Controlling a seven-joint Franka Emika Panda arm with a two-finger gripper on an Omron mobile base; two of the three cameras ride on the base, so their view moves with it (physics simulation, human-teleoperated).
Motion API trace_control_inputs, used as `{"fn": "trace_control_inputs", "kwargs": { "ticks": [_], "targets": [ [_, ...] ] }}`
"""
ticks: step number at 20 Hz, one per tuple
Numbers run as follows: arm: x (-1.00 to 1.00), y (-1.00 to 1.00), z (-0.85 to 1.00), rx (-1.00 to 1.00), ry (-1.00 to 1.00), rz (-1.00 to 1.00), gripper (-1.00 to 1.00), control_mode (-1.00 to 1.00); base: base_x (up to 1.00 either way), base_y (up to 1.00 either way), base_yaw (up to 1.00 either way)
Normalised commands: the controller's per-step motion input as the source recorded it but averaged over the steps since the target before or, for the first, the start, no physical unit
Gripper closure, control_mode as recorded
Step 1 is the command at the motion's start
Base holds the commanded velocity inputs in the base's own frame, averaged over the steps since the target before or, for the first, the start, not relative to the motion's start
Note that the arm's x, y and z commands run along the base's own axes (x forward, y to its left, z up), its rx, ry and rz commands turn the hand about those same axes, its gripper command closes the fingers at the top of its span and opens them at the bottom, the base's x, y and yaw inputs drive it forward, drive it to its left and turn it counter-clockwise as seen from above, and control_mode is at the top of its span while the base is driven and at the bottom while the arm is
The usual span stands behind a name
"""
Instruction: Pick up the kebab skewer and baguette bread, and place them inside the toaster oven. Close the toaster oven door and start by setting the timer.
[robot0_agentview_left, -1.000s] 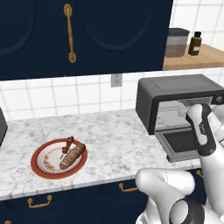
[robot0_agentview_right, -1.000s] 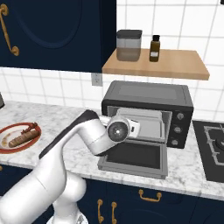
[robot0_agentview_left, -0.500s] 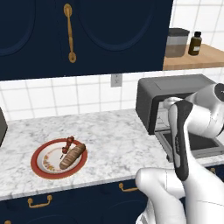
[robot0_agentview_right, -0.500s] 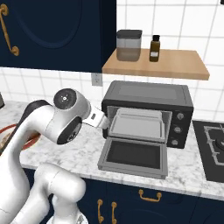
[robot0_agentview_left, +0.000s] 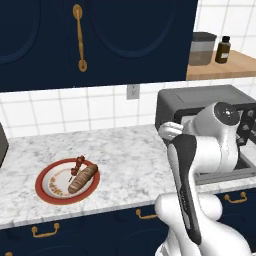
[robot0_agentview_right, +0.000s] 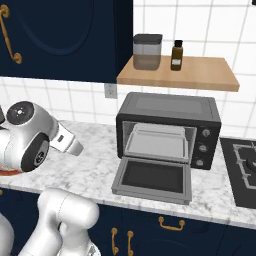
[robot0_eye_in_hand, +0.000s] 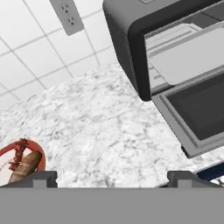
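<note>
The gripper (robot0_eye_in_hand: 112, 177) is spread wide, grasping nothing. The kebab skewer (robot0_agentview_left: 77, 165) and baguette bread (robot0_agentview_left: 83, 179) lie on a red-rimmed plate (robot0_agentview_left: 46, 192) (left end of the bench), well apart from the toaster oven (robot0_agentview_right: 167, 130), whose door (robot0_agentview_right: 152, 179) is down.

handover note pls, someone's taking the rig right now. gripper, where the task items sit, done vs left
Gripper: open, empty, above the counter between plate and oven.
Kebab skewer and baguette bread: side by side on the red-rimmed plate, left of the toaster oven.
Toaster oven door: folded down flat, tray visible inside.
Done: door is open; nothing picked or loaded.
Left: pick up skewer and bread, place both in the oven, close the door, set the timer.
</note>
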Motion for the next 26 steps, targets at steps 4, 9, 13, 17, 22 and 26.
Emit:
{"fn": "trace_control_inputs", "kwargs": {
  "ticks": [4, 9, 13, 17, 22, 26],
  "targets": [
    [0.21, 1.0, -0.17, 0.0, 0.0, 0.01, -1.0, -1.0, 0.0, 0.0, 0.0],
    [0.54, 1.0, -0.36, 0.0, 0.01, 0.01, -1.0, -1.0, 0.0, 0.0, 0.0],
    [0.56, 1.0, -0.47, 0.0, 0.07, 0.0, -1.0, -1.0, 0.0, 0.0, 0.0],
    [0.69, 1.0, -0.34, 0.0, 0.25, 0.0, -1.0, -1.0, 0.0, 0.0, 0.0],
    [0.29, 0.86, -0.31, 0.0, 0.36, -0.04, -1.0, -1.0, 0.0, 0.0, 0.0],
    [0.0, 0.66, -0.21, 0.03, 0.32, -0.07, -1.0, -1.0, 0.0, 0.0, 0.0]
  ]
}}
